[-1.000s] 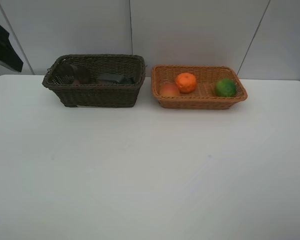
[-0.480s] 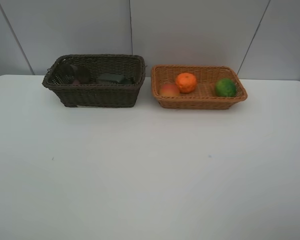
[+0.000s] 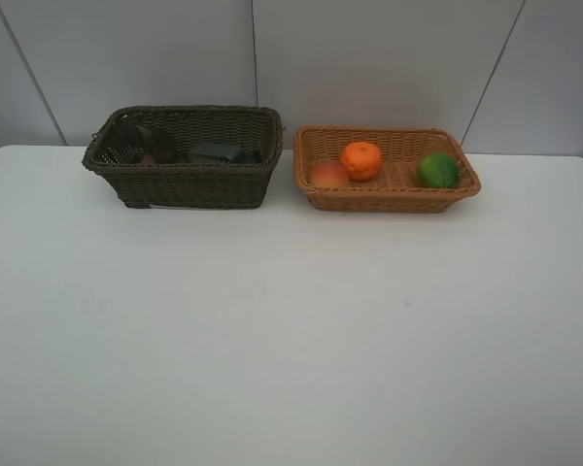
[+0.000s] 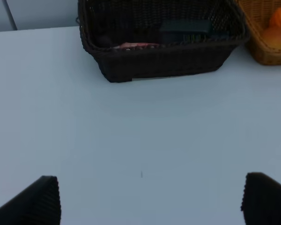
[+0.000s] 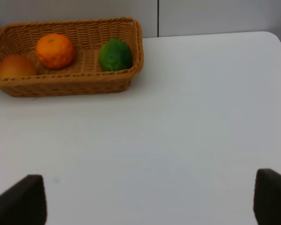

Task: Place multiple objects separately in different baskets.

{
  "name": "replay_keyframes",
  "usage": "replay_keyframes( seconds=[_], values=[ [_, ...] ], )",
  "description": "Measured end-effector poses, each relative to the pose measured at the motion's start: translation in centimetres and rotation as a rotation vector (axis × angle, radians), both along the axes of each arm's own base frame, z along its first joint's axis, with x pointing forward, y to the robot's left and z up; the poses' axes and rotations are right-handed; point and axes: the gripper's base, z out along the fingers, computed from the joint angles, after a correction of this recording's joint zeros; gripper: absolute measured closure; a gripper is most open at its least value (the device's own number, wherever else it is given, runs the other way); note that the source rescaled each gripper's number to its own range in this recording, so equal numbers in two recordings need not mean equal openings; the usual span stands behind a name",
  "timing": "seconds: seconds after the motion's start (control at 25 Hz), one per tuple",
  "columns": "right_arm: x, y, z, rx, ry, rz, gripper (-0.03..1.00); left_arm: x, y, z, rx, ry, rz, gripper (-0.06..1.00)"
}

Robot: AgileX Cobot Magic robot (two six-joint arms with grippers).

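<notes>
White bench point(image 3: 291, 330) bare; fruit in tan basket point(image 3: 387, 199) at 1 o'clock, bottles in dark basket point(image 3: 185, 184). Sorting looks done. Both tools spread, empty.

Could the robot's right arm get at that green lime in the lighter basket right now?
Probably yes. The lime lies uncovered at one end of the shallow tan basket, apart from the orange. The right gripper is open, with bare table between it and the basket.

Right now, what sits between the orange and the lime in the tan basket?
Nothing: in the right wrist view only bare woven floor of the tan basket separates the orange from the lime. The exterior high view shows the same gap.
</notes>
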Motion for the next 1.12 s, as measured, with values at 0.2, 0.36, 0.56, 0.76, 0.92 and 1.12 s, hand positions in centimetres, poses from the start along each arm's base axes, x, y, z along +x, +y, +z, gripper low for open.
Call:
replay_keyframes(
  seconds=[0.2,0.36,0.56,0.76,0.92,1.12],
  values=[
    [0.0,0.0,0.0,0.0,0.0,0.0,0.05,-1.4,0.1,-2.3,0.009,0.004,-0.009,-0.05],
    [0.0,0.0,0.0,0.0,0.0,0.0,0.05,-1.9,0.2,-3.6,0.01,-0.001,-0.01,-0.05],
    [0.0,0.0,0.0,0.0,0.0,0.0,0.05,-2.4,0.2,-4.7,0.021,-0.004,-0.018,-0.05],
    [0.0,0.0,0.0,0.0,0.0,0.0,0.05,-2.8,0.2,-4.8,0.025,-0.033,-0.022,-0.05],
    [0.0,0.0,0.0,-0.001,0.0,0.0,0.05,-2.8,0.2,-4.8,0.027,-0.033,-0.023,-0.05],
    [0.0,0.0,0.0,-0.001,0.0,0.0,0.05,-2.8,0.2,-4.8,0.027,-0.033,-0.023,-0.05]
  ],
)
